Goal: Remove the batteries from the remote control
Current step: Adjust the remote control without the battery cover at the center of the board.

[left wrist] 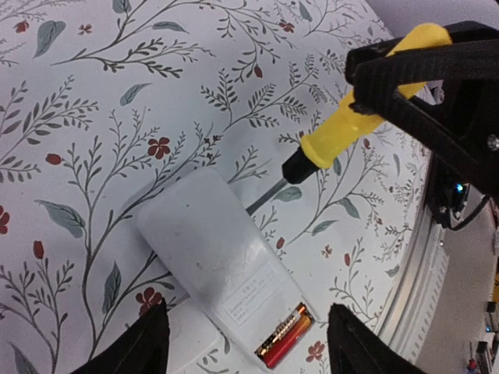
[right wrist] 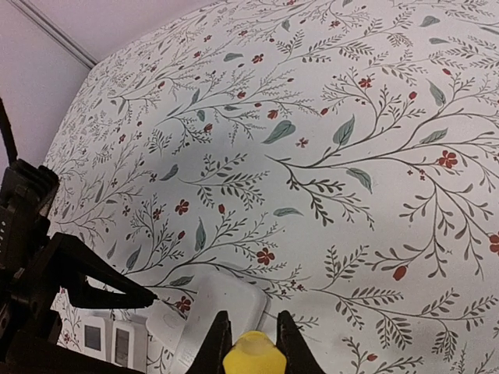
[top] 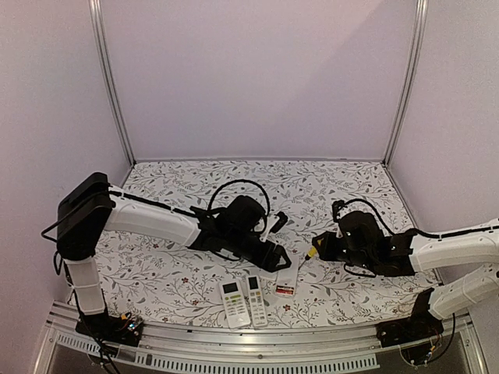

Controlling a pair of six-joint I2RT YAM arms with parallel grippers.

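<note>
Low, L pincer (left wrist: 248,313) astride remote (left wrist: 209,257), prob. untouching.

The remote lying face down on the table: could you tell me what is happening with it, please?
The remote has its battery bay uncovered, with red-orange batteries inside. The left gripper, open, straddles it, while the right gripper holds a yellow-handled screwdriver whose shaft reaches the remote's edge.
</note>
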